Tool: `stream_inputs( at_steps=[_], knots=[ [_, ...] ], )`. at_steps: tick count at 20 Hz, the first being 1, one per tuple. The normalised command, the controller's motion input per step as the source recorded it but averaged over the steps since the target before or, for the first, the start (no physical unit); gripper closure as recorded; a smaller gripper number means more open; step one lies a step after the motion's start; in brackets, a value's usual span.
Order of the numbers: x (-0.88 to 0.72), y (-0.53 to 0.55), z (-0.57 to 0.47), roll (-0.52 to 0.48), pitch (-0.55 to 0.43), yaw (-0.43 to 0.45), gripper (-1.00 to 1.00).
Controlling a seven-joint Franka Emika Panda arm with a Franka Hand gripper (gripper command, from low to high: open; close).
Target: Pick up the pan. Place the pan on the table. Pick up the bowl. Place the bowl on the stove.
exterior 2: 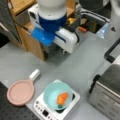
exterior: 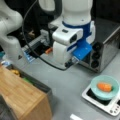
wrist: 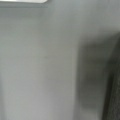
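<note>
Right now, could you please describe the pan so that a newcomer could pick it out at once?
Start at the white stove carrying the teal bowl. On the grey table towards a front view's left of it lies the pan. It is flat, pinkish-brown and empty, with a short white handle.

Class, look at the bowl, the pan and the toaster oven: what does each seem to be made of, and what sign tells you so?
The bowl, sitting on the stove: probably plastic, going by its even matte teal.
The pan, lying on the table: plastic or coated, uncertain; flat dull pinkish-brown with a white stub handle.
The toaster oven: likely brushed steel, from its grey metallic sheen.
</note>
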Motion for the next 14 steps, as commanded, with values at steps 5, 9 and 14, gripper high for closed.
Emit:
stream_inputs(
  at_steps=[5, 9, 14],
  knots=[
    [-0.56, 0.09, -0.08, 0.242, -0.051, 0.051, -1.0],
    [-0.78, 0.18, -0.05, 0.157, -0.058, 0.063, -1.0],
    [-0.72, 0.18, -0.21, 0.048, -0.187, 0.074, -1.0]
  ],
)
